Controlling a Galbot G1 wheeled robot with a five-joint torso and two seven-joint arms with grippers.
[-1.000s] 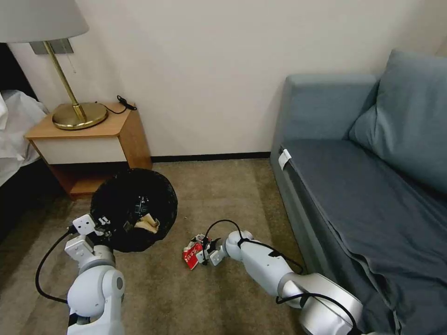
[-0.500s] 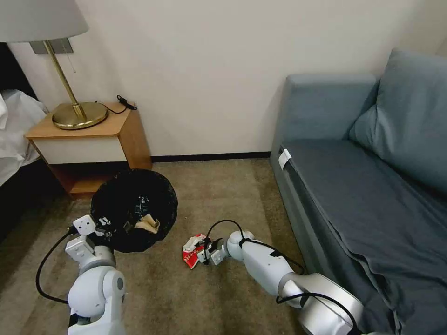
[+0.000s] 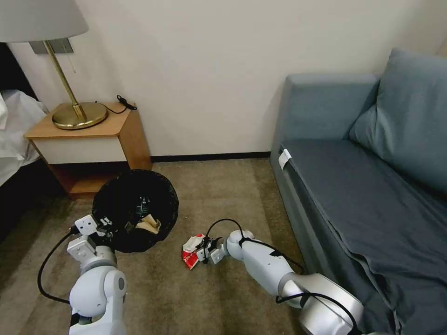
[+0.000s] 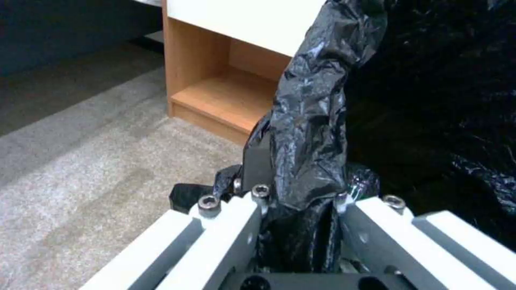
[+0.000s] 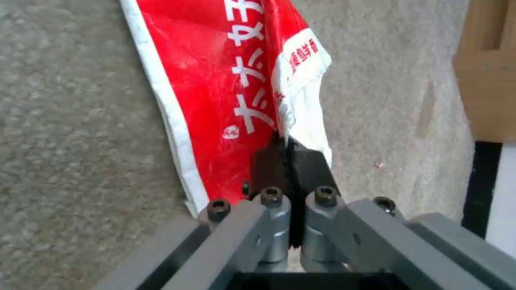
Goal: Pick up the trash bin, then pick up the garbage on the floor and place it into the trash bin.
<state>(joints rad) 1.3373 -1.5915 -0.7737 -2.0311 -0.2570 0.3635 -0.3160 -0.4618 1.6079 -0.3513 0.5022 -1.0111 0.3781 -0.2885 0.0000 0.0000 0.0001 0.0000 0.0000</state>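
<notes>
You have the right tool (image 5: 290, 161) pinched shut on the red-and-white wrapper (image 3: 191, 249) at lower centre, light, limp and slippery, best held by its edge, while the left tool (image 4: 301, 193) clamps the trash bin (image 3: 135, 209) rim at lower left.

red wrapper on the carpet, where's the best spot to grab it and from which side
Grip the raised white-edged fold of the red wrapper, coming low from the sofa side. It lies mostly flat on the carpet, and that fold is the thin edge standing up. The right gripper is shut on it there.
</notes>
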